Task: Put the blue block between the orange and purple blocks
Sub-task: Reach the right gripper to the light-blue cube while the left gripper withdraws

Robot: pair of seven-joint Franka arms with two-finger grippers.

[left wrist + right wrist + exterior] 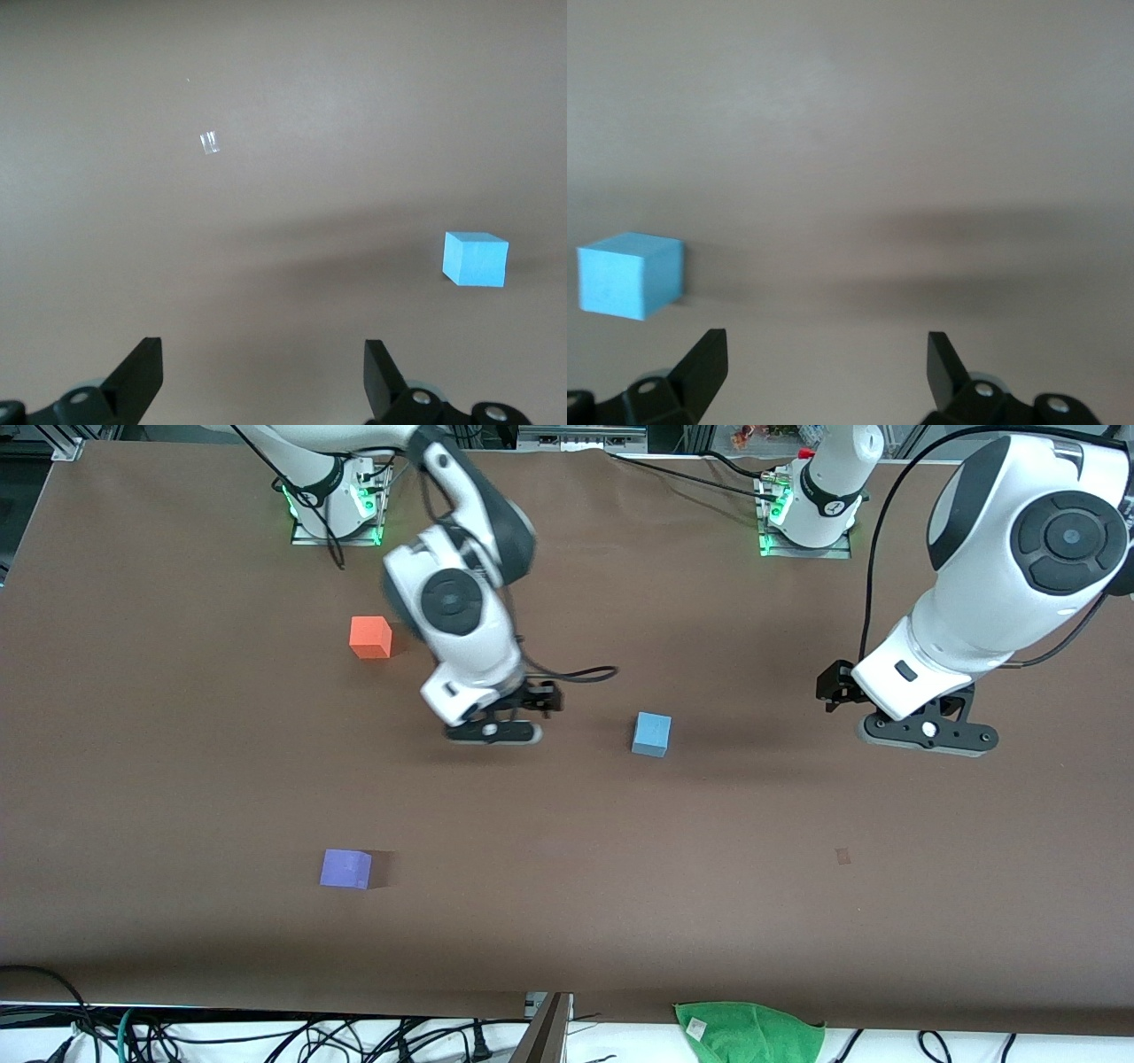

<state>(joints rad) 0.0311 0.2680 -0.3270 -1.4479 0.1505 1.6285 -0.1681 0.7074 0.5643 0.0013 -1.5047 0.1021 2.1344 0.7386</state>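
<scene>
The sky-blue block (651,735) sits on the brown table near the middle. The orange block (370,638) lies toward the right arm's end, farther from the front camera. The purple block (345,868) lies nearer to that camera, roughly in line with the orange one. My right gripper (493,732) is open and empty, above the table between the orange and blue blocks. My left gripper (928,733) is open and empty, above the table toward the left arm's end. The blue block shows in the left wrist view (476,259) and the right wrist view (629,274), outside both open grippers (263,372) (827,367).
A green cloth (749,1032) lies at the table's edge nearest the front camera, with cables (266,1036) along that edge. A small pale mark (842,856) is on the table, nearer the front camera than the left gripper.
</scene>
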